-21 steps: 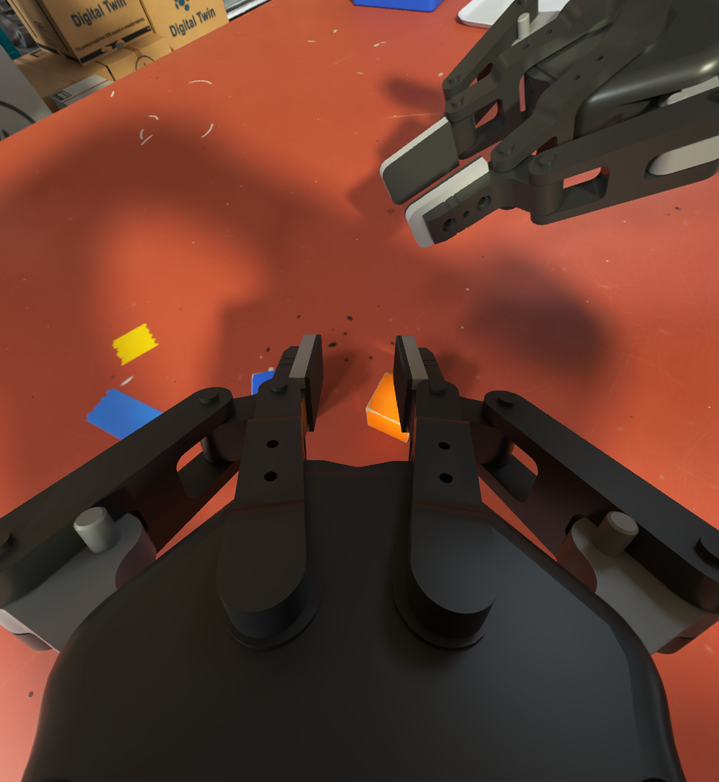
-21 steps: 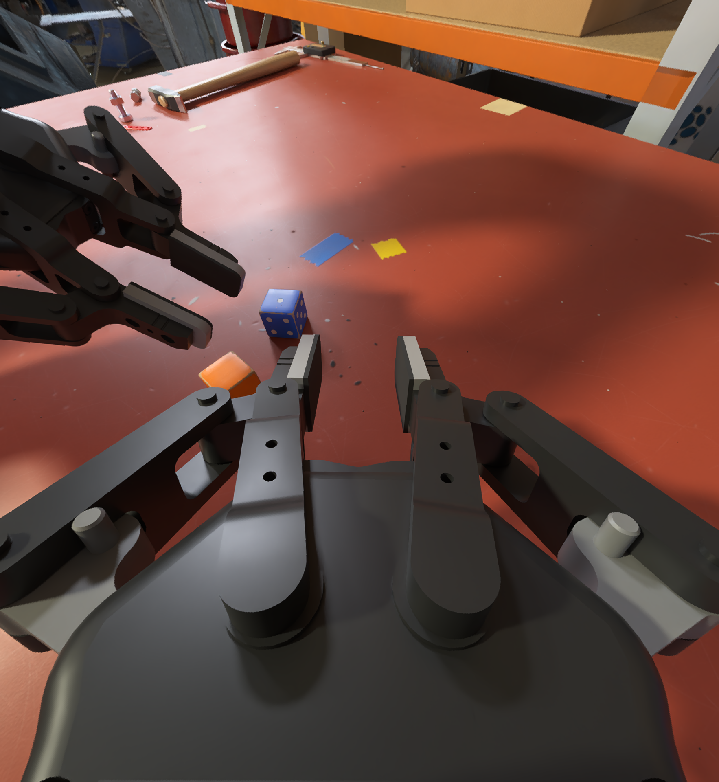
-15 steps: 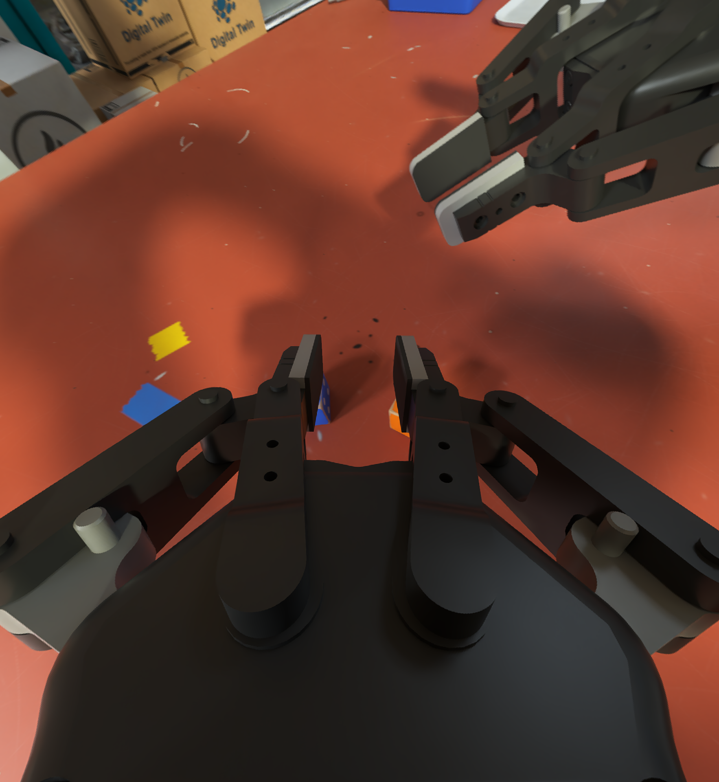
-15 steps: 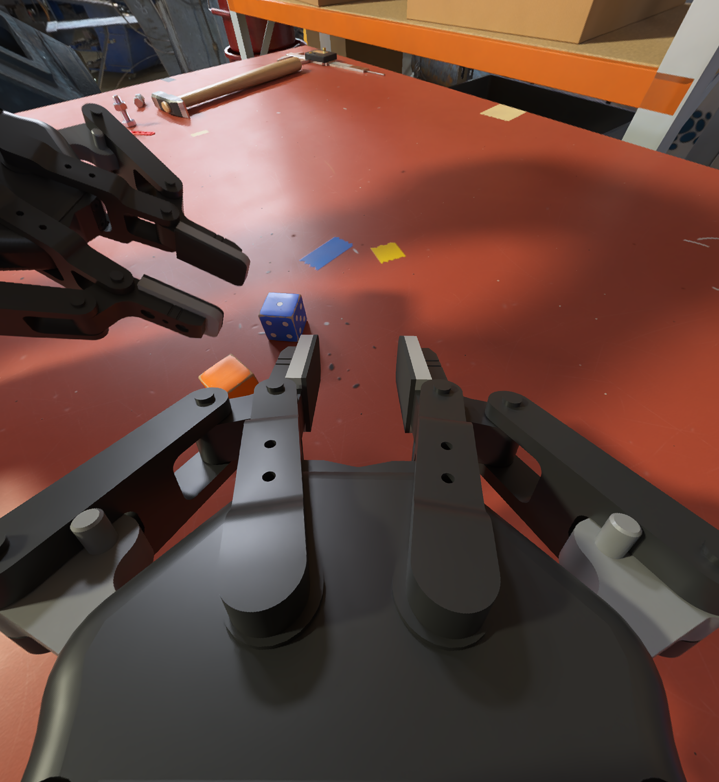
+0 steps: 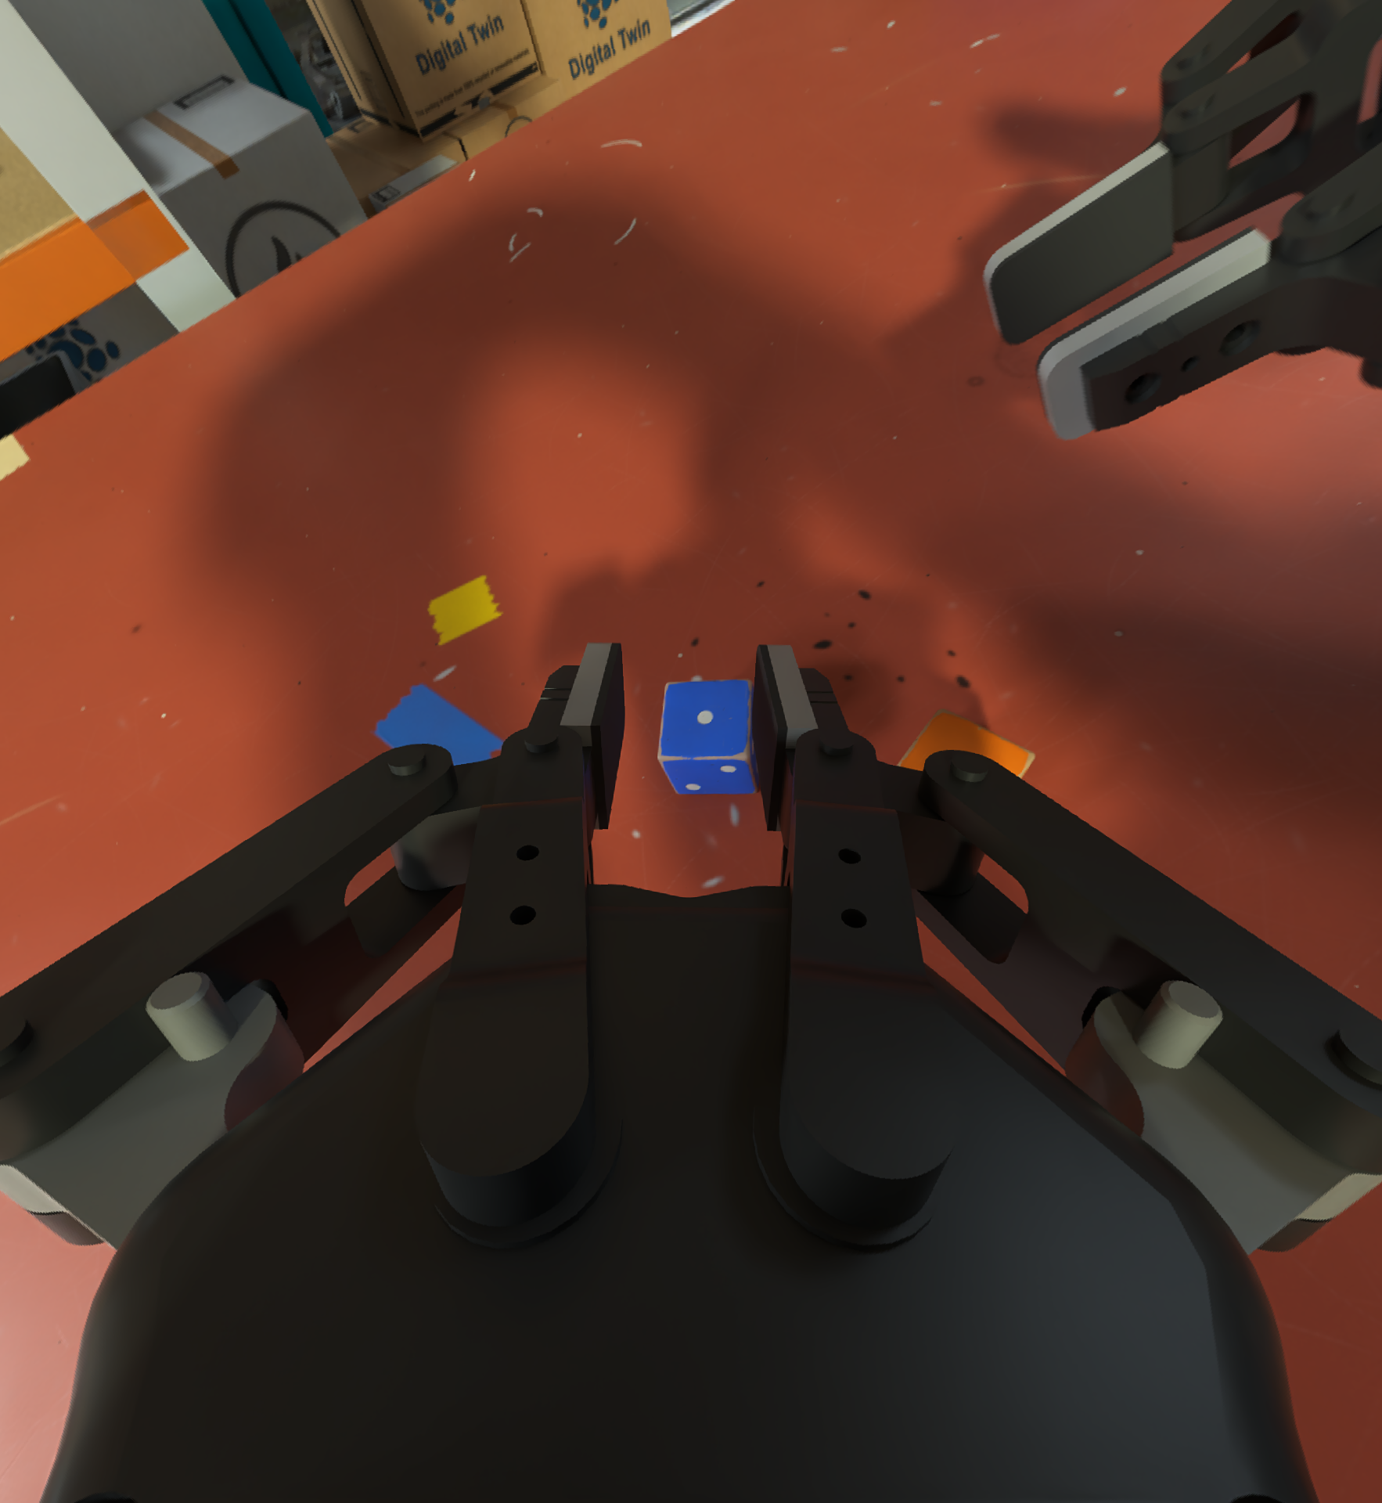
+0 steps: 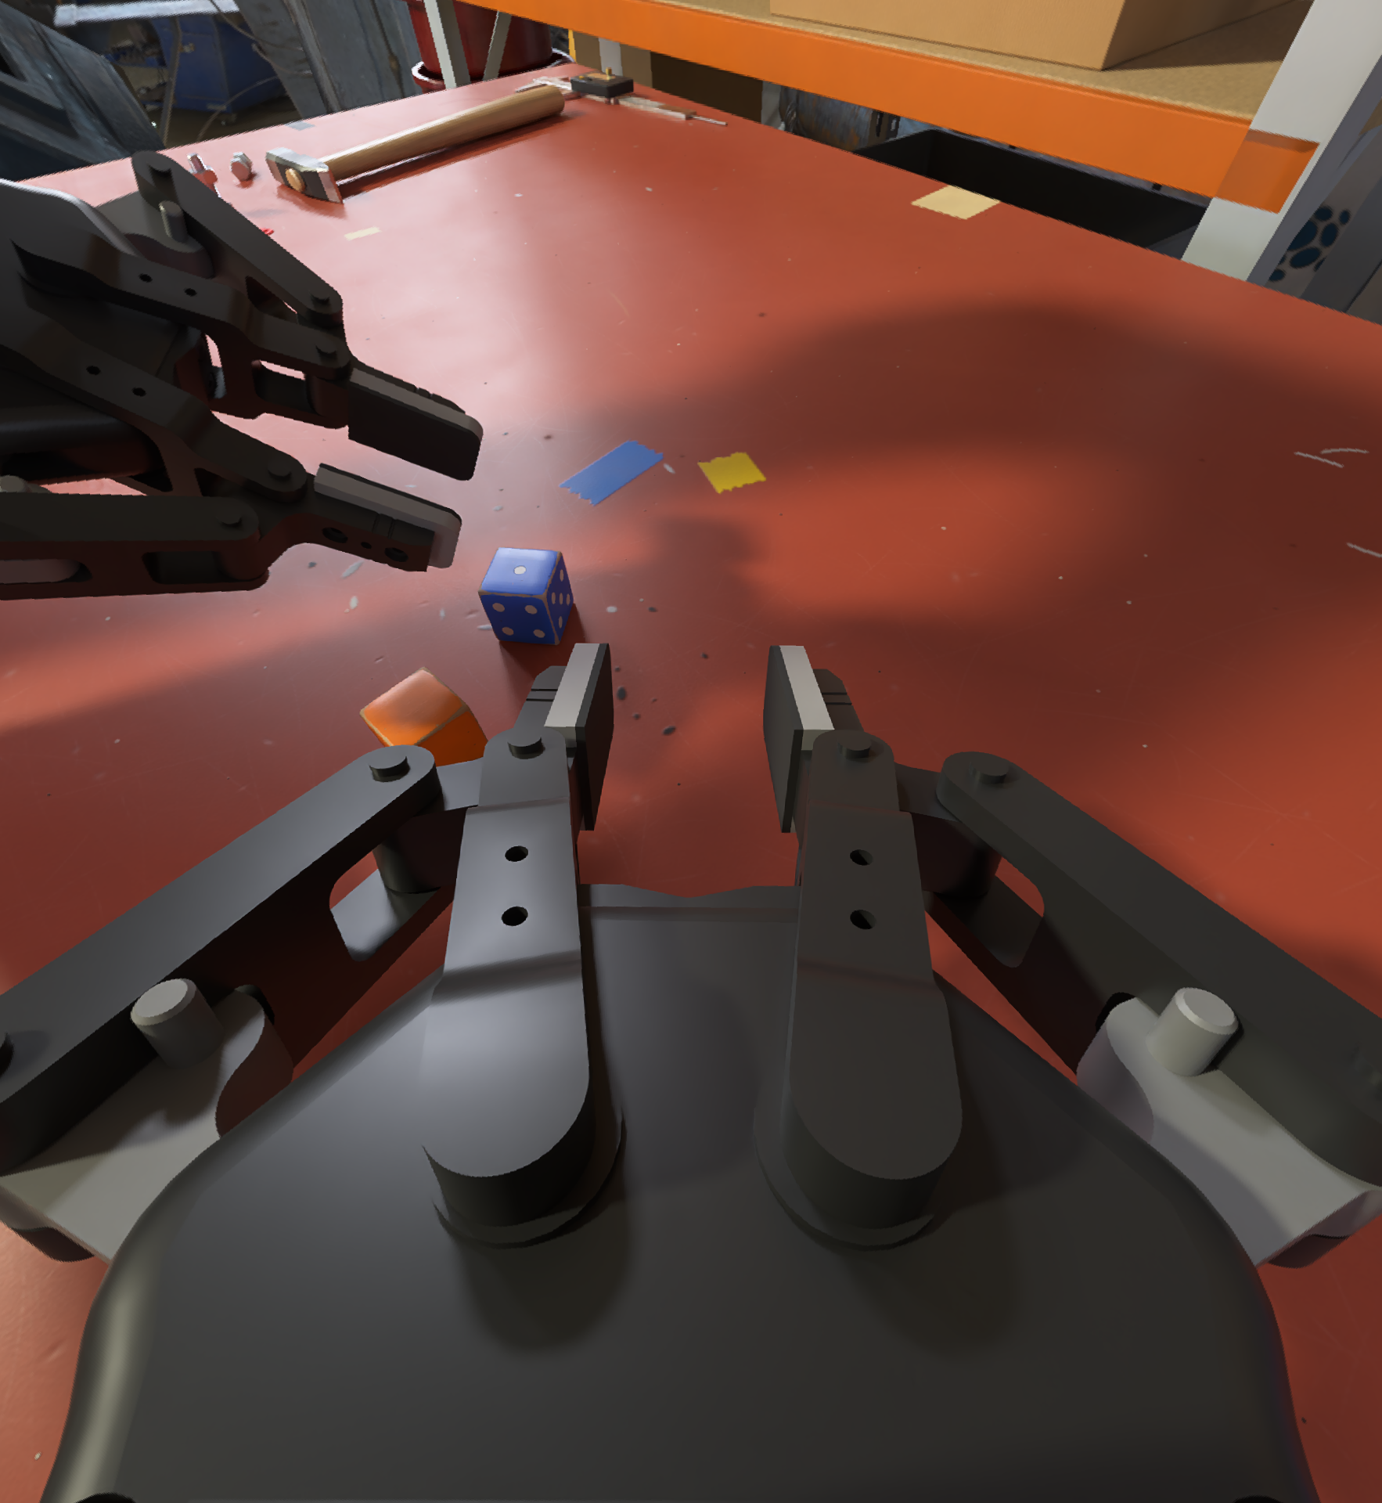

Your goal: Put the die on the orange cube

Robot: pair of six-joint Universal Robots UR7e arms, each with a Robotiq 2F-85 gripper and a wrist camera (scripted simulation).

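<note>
A blue die with white pips (image 6: pixel 525 594) rests on the red table, and an orange cube (image 6: pixel 423 716) lies close beside it. In the left wrist view the die (image 5: pixel 704 736) shows between my open left gripper's (image 5: pixel 688 691) fingers, nearer the right one, and the cube (image 5: pixel 968 744) is partly hidden behind the right finger's linkage. The right wrist view shows the left gripper (image 6: pixel 448 488) above the table, just short of the die and not touching it. My right gripper (image 6: pixel 688 699) is open and empty, with the die just beyond its left fingertip. It also shows in the left wrist view (image 5: pixel 1078 325).
Blue tape (image 6: pixel 610 472) and yellow tape (image 6: pixel 730 472) lie flat past the die. A hammer (image 6: pixel 427 138) and bolts lie at the far table edge. Cardboard boxes (image 5: pixel 509 57) and an orange shelf beam (image 6: pixel 915 81) stand beyond the table.
My left gripper has moved over toward the die, which now sits between its fingers in its own view. The orange cube has shifted to the right there. The right gripper has barely moved.
</note>
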